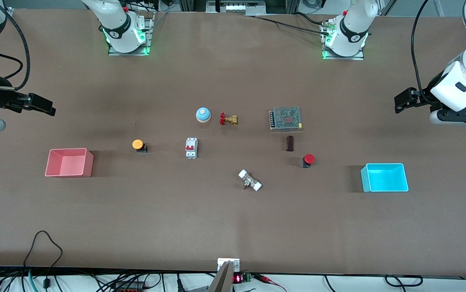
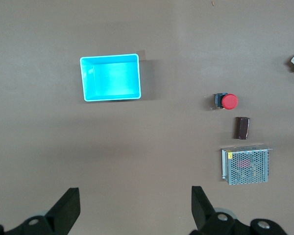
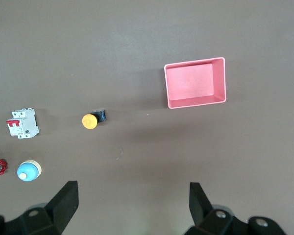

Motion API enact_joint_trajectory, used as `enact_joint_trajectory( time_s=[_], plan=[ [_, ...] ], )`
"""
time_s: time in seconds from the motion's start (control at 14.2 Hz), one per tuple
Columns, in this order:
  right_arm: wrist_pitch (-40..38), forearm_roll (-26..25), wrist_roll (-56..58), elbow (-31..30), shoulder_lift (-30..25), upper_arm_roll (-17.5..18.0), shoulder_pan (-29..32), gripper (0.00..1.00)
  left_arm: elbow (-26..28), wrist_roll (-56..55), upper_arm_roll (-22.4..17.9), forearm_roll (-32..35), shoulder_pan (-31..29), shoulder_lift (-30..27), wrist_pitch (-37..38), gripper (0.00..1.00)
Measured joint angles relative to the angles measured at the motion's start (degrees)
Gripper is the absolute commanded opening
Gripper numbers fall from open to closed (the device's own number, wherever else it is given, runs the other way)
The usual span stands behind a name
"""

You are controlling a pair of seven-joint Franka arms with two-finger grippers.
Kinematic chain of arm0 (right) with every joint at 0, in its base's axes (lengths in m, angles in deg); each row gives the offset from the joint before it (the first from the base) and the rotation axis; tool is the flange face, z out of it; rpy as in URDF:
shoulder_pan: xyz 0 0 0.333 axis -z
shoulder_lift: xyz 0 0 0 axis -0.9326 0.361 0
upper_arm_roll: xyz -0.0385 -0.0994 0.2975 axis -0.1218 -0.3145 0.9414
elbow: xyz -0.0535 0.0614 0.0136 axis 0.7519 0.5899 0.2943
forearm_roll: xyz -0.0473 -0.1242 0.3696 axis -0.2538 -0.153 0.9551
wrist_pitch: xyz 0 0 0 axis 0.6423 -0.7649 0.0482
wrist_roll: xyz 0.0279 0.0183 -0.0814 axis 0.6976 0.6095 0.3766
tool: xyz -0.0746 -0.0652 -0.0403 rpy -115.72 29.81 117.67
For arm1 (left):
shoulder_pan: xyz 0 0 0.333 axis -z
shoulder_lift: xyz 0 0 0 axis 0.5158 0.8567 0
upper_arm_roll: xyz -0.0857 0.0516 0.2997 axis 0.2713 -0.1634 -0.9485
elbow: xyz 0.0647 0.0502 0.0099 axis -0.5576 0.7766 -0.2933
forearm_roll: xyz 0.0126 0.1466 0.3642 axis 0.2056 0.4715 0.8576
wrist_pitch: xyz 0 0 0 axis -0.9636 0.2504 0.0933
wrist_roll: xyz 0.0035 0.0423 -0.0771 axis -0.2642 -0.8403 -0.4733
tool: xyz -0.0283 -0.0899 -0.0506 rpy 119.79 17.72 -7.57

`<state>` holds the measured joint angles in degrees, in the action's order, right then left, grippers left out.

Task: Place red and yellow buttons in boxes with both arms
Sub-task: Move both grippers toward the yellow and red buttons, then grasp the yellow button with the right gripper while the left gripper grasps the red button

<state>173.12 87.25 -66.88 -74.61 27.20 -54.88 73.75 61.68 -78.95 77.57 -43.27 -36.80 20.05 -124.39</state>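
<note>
The right tool (image 1: 34, 103) hangs over the brown surface (image 1: 233, 227) at the right arm's end, its fingers (image 3: 63, 203) spread wide and holding nothing. The pink-red bin (image 1: 69, 162) sits open and empty nearby, and the yellow button (image 1: 138, 144) stands upright just beside it toward the middle. A white breaker with red switches (image 1: 191, 148) comes next, with a blue-and-cream bell (image 1: 203, 114) and a brass valve with a red handle (image 1: 228, 119) farther from the front camera. The red button (image 1: 308, 159) lies near a dark block (image 1: 290, 143) and a mesh-covered power supply (image 1: 285, 118). The cyan bin (image 1: 385, 177) stands empty. The left tool (image 1: 409, 99) hovers wide open and empty over the left arm's end.
</note>
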Motion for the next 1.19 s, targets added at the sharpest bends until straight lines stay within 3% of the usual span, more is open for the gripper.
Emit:
enact_joint_trajectory(
  time_s=[0.56,0.84,0.98,1.19],
  plan=[
    [-0.03,0.00,0.01,0.00,0.05,-0.01,0.00,1.00,0.06,0.00,0.21,-0.40,0.08,0.30,0.47,1.00],
    [-0.25,0.00,0.02,-1.55,0.52,0.20,-0.08,1.00,0.94,-0.15,0.65,-3.09,1.07,3.92,2.53,1.00],
    [1.87,-0.01,0.02,-5.13,1.34,1.31,-0.31,1.00,1.04,-1.56,0.79,-3.47,2.71,7.37,-0.52,1.00],
    [11.44,-0.01,-0.14,-12.04,2.69,3.15,-0.86,1.00,1.16,-8.29,0.88,-3.58,7.38,13.26,-9.24,1.00]
  ],
)
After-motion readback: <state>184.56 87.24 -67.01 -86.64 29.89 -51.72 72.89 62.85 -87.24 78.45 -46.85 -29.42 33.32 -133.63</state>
